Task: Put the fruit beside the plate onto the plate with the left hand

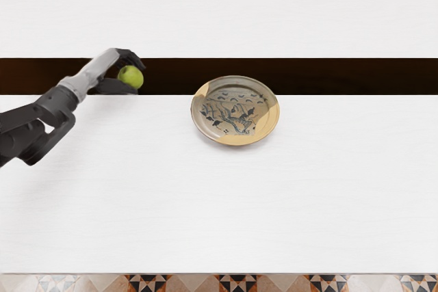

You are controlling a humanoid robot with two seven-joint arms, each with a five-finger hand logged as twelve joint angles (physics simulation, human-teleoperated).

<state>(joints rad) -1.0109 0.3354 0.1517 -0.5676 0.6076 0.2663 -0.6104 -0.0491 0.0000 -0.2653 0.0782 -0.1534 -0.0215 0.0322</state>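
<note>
Green fruit (131,76) sits in the left hand (120,73), w/ the dark fingers (130,55) curled over and under it, so they grip it. It's round, so no long side to line up. It pokes out on the R side of the fingers, facing the plate (271,120). Plate lies well off to the R of the fingers and lower, flat on the white table (205,203). Fruit isn't on it yet. I think the hand must go R and down a bit.
</note>
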